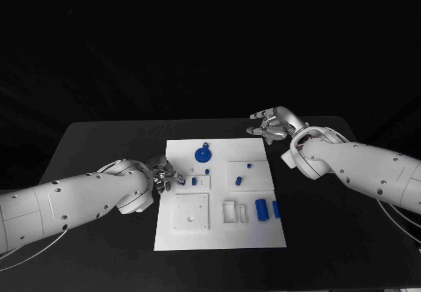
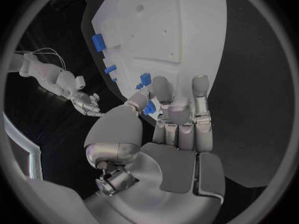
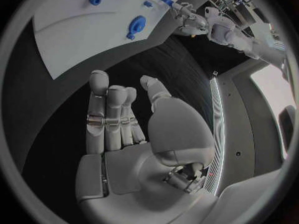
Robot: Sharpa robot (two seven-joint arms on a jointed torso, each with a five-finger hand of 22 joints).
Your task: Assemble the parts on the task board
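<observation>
A robot's left hand [image 1: 164,175] pinches a small blue part [image 2: 148,108] at the left edge of the white task board [image 1: 219,240], centre frame on the black counter [image 1: 105,137], while its right hand [image 1: 274,126] hovers empty, fingers apart, off the board's upper right corner. Assembly looks to be at an early stage: a blue disc [image 1: 202,156] sits near the board's top, two blue cylinders [image 1: 260,209] lie at lower right, and several white recesses appear unfilled.
</observation>
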